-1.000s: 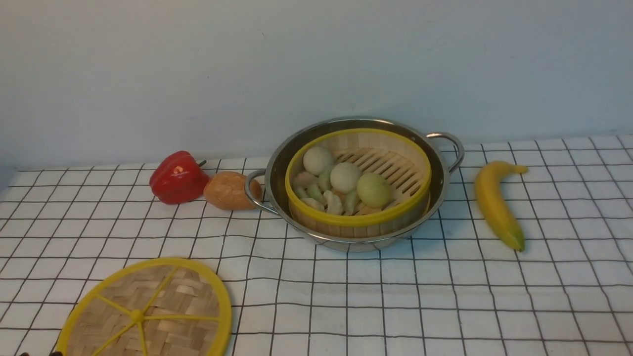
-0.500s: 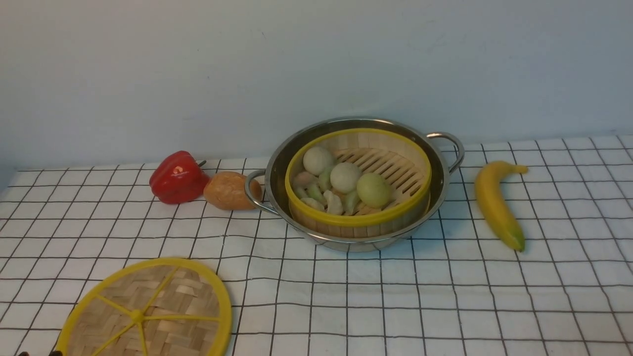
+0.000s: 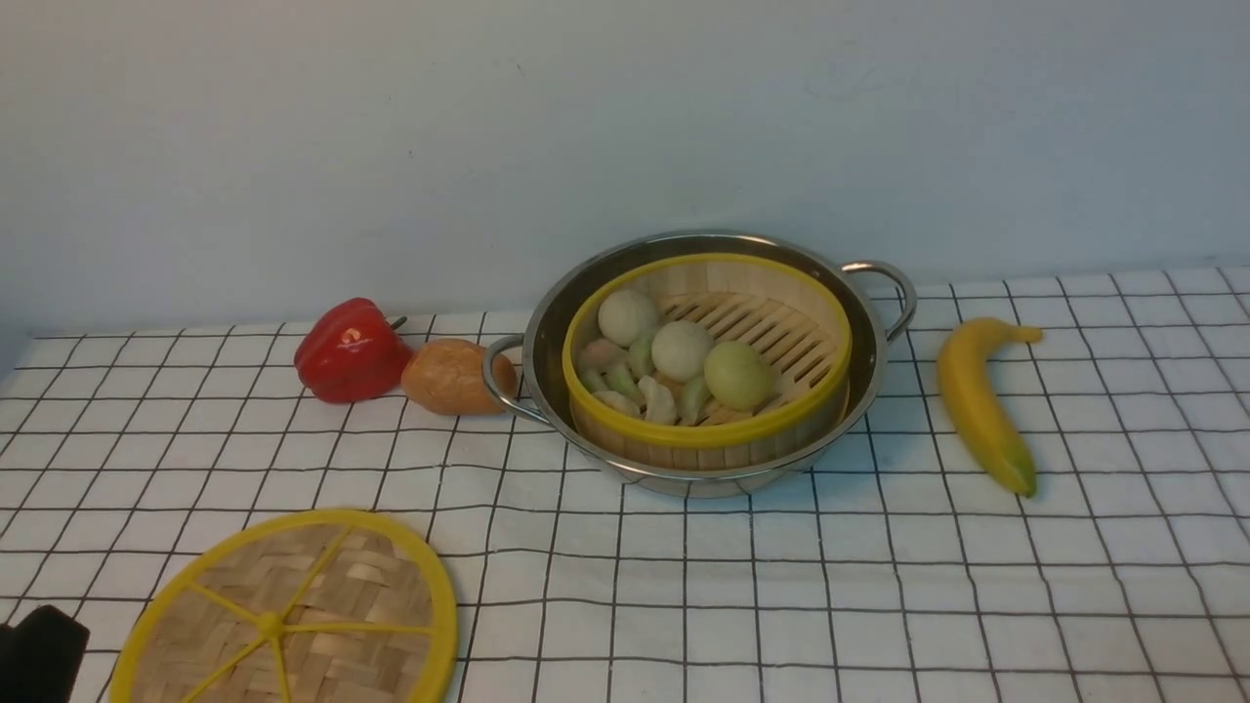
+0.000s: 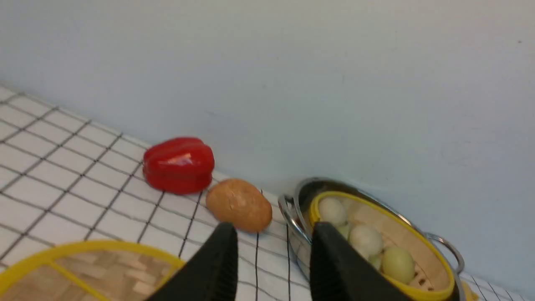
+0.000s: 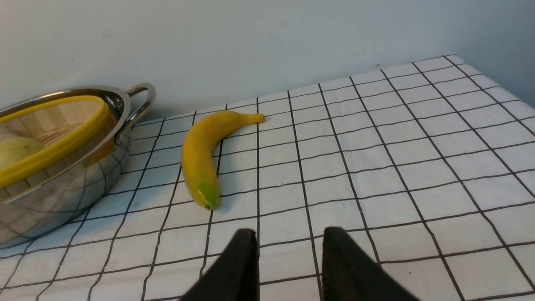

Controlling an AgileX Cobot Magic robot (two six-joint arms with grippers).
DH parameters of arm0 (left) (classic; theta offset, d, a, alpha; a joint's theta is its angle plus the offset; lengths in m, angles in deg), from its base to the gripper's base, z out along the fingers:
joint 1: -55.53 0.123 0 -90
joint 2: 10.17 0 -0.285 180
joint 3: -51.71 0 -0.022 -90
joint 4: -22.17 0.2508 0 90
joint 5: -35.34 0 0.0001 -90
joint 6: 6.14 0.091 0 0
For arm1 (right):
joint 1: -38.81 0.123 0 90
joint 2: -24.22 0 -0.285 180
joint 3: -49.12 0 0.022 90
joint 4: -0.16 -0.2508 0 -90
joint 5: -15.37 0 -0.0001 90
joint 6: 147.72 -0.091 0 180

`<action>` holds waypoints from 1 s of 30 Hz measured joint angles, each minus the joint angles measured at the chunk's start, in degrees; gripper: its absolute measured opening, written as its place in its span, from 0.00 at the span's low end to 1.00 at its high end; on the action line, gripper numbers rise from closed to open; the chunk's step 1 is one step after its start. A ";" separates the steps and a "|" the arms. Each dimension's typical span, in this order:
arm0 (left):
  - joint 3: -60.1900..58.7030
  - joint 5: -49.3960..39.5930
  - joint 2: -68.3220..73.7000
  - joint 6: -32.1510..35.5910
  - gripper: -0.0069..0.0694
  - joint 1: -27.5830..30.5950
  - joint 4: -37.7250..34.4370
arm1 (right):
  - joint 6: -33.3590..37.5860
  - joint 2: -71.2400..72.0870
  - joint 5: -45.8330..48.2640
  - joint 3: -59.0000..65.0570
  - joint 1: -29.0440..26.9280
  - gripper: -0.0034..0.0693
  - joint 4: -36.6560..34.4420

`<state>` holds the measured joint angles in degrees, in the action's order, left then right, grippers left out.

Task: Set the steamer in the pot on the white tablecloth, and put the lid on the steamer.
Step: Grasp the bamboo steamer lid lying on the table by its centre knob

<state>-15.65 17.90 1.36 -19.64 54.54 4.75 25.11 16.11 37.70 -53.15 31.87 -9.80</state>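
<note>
The steamer (image 3: 708, 361), a bamboo basket with a yellow rim holding pale buns and dumplings, sits inside the shiny steel pot (image 3: 547, 322) on the white gridded tablecloth (image 3: 781, 586). The lid (image 3: 293, 615), a flat woven disc with yellow rim and spokes, lies on the cloth at the front left. My left gripper (image 4: 273, 234) is open and empty, above the cloth just beside the lid (image 4: 92, 271); a black part of it shows at the front view's lower left corner (image 3: 39, 649). My right gripper (image 5: 290, 238) is open and empty above bare cloth, near the banana.
A red bell pepper (image 3: 352, 351) and a brown bread roll (image 3: 451, 376) lie left of the pot, the roll close to its handle. A banana (image 3: 977, 400) lies right of the pot. A pale wall stands behind the table.
A black part of the left arm has risen into the front view's lower left corner beside the lid. The pot, steamer and lid have not moved.
</note>
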 joint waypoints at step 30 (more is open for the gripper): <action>44.78 -32.07 90.04 31.40 0.63 0.00 12.67 | -1.33 0.00 0.10 0.00 0.00 0.38 -0.02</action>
<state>29.13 -14.18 91.40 11.76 54.54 17.42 23.78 16.11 37.80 -53.15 31.87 -9.81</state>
